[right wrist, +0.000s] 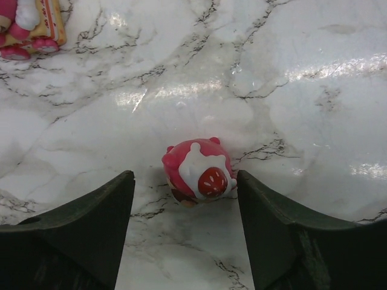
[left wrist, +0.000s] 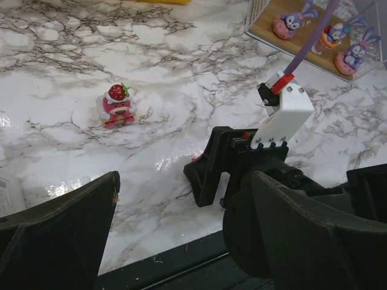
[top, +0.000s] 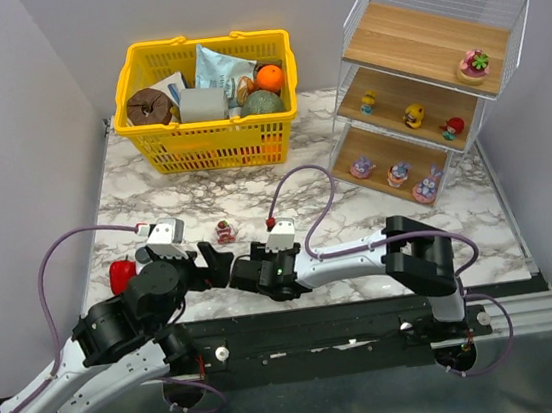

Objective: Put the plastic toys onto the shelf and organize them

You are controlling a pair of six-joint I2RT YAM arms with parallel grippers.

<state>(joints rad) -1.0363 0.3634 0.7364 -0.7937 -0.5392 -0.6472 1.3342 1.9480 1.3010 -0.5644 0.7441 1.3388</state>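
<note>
A pink toy with a strawberry on top (right wrist: pixel 198 170) lies on the marble between the fingers of my right gripper (right wrist: pixel 184 179), which is open; the right finger is almost at the toy. A second pink strawberry bear (top: pixel 224 231) (left wrist: pixel 117 104) stands a little farther in. My left gripper (left wrist: pixel 184 181) (top: pixel 221 264) is wide open and holds nothing, right beside the right gripper. The shelf (top: pixel 417 43) at the back right carries a pink cupcake (top: pixel 475 64) on top, and three toys on each lower board.
A yellow basket (top: pixel 209 139) full of packets and fruit stands at the back left. A red object (top: pixel 120 276) sits by the left arm. The table's black front rail (left wrist: pixel 181 260) runs just below both grippers.
</note>
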